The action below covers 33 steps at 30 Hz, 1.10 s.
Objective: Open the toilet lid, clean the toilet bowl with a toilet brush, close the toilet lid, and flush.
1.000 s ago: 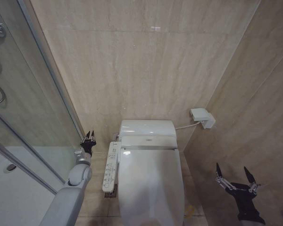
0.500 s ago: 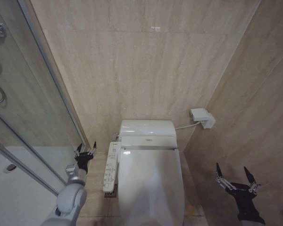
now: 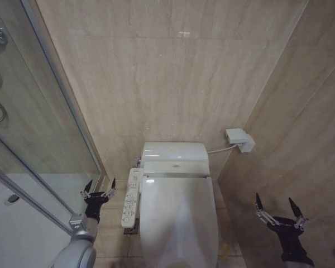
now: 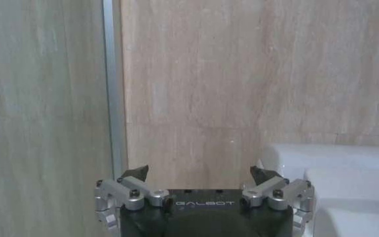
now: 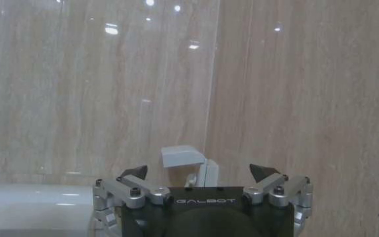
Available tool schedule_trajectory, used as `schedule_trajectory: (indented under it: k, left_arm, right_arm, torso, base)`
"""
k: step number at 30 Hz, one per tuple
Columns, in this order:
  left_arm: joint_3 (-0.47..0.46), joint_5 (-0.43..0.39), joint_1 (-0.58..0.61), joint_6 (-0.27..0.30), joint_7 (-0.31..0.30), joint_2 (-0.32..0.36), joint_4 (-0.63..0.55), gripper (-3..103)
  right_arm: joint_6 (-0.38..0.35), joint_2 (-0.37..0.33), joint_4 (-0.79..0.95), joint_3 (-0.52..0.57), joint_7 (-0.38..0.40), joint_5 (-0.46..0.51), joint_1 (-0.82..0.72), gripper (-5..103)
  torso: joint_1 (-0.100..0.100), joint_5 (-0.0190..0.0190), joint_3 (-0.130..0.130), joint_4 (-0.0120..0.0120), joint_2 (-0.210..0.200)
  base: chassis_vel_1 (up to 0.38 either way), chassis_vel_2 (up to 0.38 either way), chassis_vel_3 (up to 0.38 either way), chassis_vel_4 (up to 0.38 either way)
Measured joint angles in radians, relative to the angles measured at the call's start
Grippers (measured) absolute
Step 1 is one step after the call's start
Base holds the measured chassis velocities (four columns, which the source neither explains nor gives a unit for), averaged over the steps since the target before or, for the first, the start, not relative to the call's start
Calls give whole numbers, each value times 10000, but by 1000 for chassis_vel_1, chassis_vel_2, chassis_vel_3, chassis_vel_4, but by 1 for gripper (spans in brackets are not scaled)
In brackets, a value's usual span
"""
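The toilet lid [image 3: 178, 218] is glossy white and lies shut over the seat, so the toilet bowl is hidden beneath it. The toilet brush is out of view. My left gripper [image 3: 100, 184] hangs open and empty over the floor strip between the shower glass and the toilet's left side, level with the lid's rear end. From the left wrist, the same open gripper [image 4: 199, 173] faces the back wall, with the toilet [image 4: 334, 187] off to one side. My right gripper [image 3: 274, 200] is open and empty by the right-hand wall, apart from the toilet; the right wrist view shows it open [image 5: 198, 171].
A white control panel [image 3: 132, 198] juts from the toilet's left side. The tank [image 3: 174, 152] stands against the back wall. A white wall box [image 3: 238, 138] with a cable sits right of it. Shower glass [image 3: 39, 139] and shower tray [image 3: 11, 229] close off the left. A floor drain [image 3: 131, 228] lies beside the toilet.
My left arm has drawn back toward me along the shower glass, and its fingers have spread from close together to open. The right arm has not moved.
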Motion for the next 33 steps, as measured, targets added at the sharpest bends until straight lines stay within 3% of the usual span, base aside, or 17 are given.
schedule_trajectory:
  k: [13, 16, 18, 21, 23, 25, 33]
  left_arm:
    - [81, 146, 24, -72, 180, -83, 45, 100]
    - [93, 148, -5, -74, 204, -84, 63, 100]
    - [104, 148, -25, -82, 245, -80, 73, 100]
    - [130, 143, -33, -123, 308, -82, 73, 100]
    - [185, 136, -34, -136, 330, -107, 75, 100]
    - [222, 134, -41, -137, 334, -117, 74, 100]
    - [321, 134, -89, -137, 331, -168, 83, 100]
  right_arm:
    - [0, 0, 0, 0, 0, 0, 0, 100]
    - [-1, 0, 0, 0, 0, 0, 0, 100]
    - [0, 0, 0, 0, 0, 0, 0, 100]
    - [-1, 0, 0, 0, -1, 0, 0, 100]
    - [0, 0, 1, 0, 0, 0, 0, 100]
    - [0, 0, 0, 0, 0, 0, 0, 100]
    - [0, 0, 0, 0, 0, 0, 0, 100]
  torso:
    - [0, -3, 0, -2, 0]
    - [0, 5, 0, -1, -1]
    - [0, -14, -1, -1, 0]
    - [0, 13, 1, -1, 0]
    - [0, -14, 0, -3, 0]
    - [-1, 2, -1, 0, 0]
    - [-4, -6, -2, 0, 1]
  base:
    - [87, -92, -92, 91]
    - [214, -190, -208, 223]
    - [229, -222, -233, 225]
    - [246, -224, -280, 214]
    - [278, -299, -285, 255]
    - [310, -296, -281, 294]
    - [296, -298, -282, 288]
